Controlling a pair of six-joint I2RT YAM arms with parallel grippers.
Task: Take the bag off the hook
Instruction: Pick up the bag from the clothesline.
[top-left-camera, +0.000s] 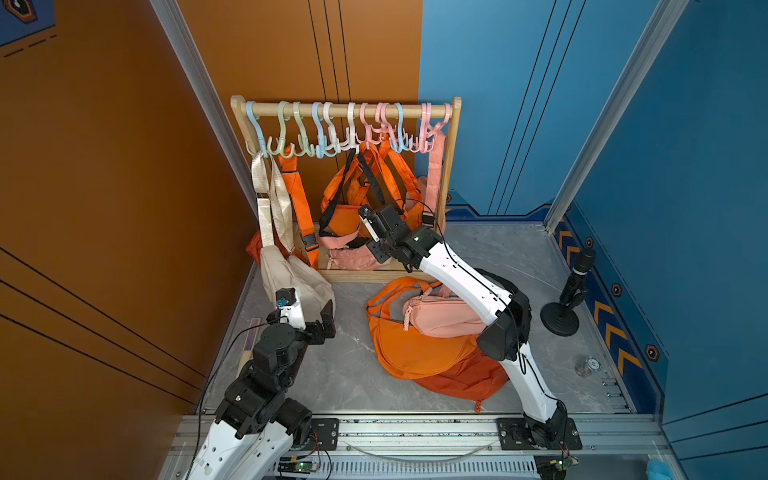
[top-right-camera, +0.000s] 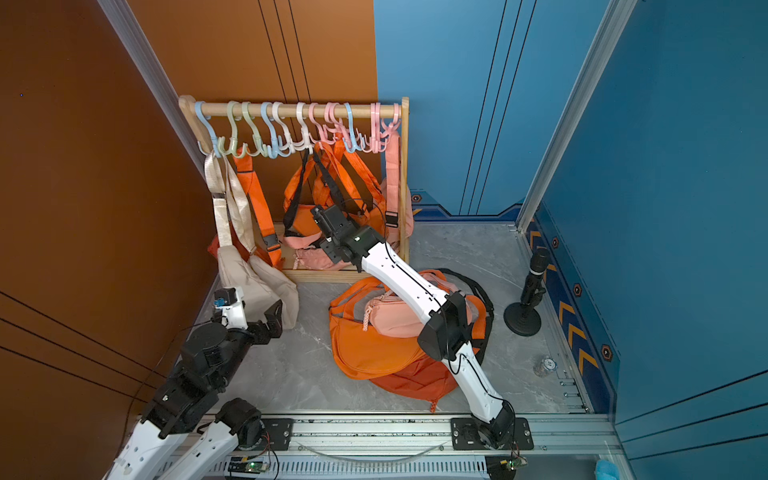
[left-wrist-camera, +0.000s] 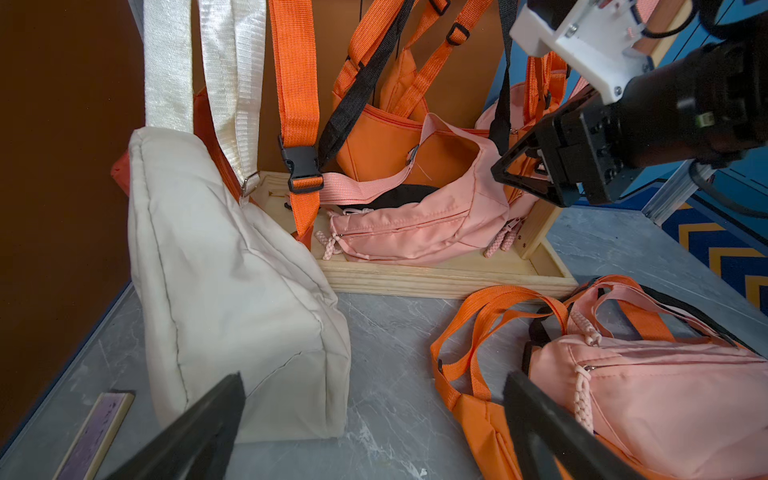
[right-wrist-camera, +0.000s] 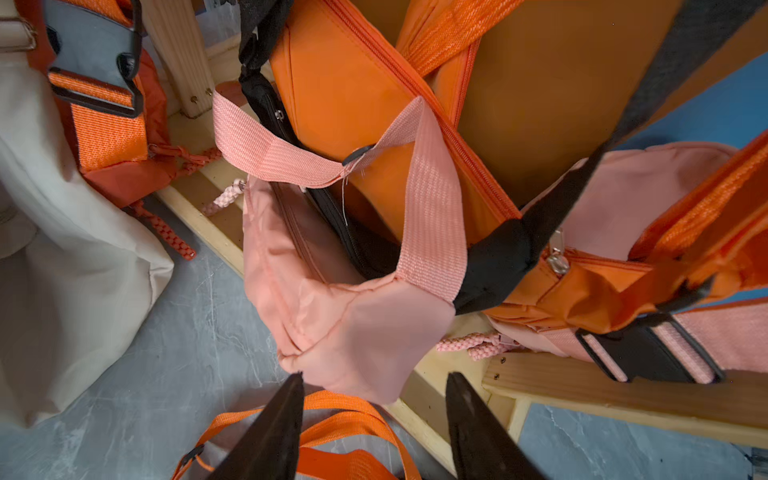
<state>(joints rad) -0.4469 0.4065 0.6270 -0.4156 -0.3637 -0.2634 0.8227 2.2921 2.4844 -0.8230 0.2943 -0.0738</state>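
The pink fabric waist bag (right-wrist-camera: 353, 324) lies slumped on the base board of the pale wooden rack (left-wrist-camera: 436, 278), mid-frame in both top views, below the pastel plastic hooks (top-left-camera: 320, 139). The right gripper (right-wrist-camera: 374, 376) is just beside its end, jaws partly spread and holding nothing. At lower left, the left gripper (left-wrist-camera: 374, 378) gapes wide and empty near a cream canvas bag (left-wrist-camera: 232, 270).

No text, label, brand or number is legible on anything here.

The waist bag (left-wrist-camera: 415, 224) is pink, the table (top-left-camera: 345, 374) grey-veined (the hooks (top-left-camera: 319, 133) are pastel).
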